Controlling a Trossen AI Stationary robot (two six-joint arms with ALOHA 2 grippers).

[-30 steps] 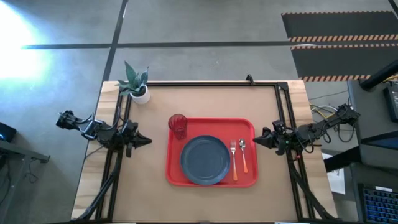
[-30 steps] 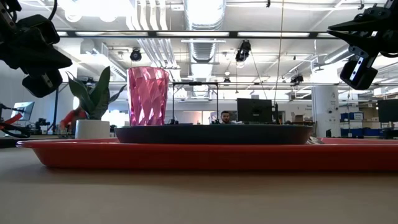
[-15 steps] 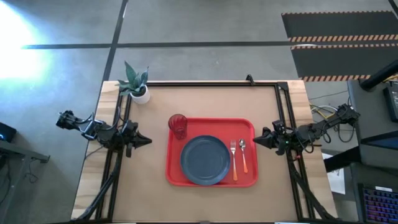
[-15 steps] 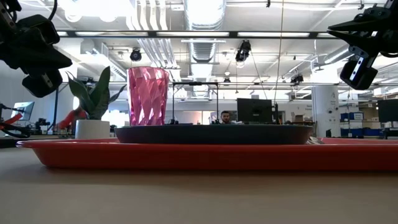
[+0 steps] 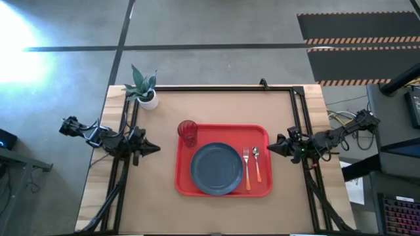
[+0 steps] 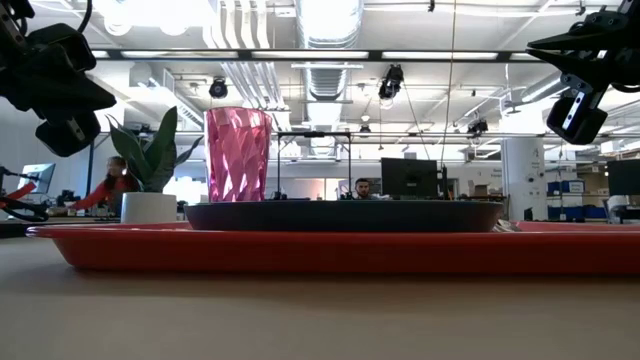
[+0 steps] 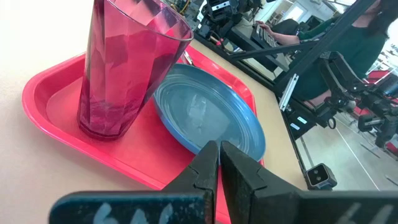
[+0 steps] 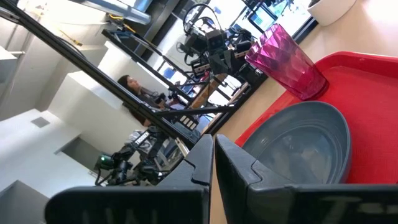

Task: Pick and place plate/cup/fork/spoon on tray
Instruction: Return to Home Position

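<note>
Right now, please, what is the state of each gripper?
Left gripper: jaws closed, holding nothing, left of the tray.
Right gripper: jaws closed, holding nothing, right of the tray.

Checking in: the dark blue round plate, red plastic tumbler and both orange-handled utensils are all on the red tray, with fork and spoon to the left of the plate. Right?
Not quite. In the high view the orange-handled fork and orange-handled spoon lie to the right of the dark blue round plate, not the left. The red plastic tumbler and everything else are on the red tray.
</note>
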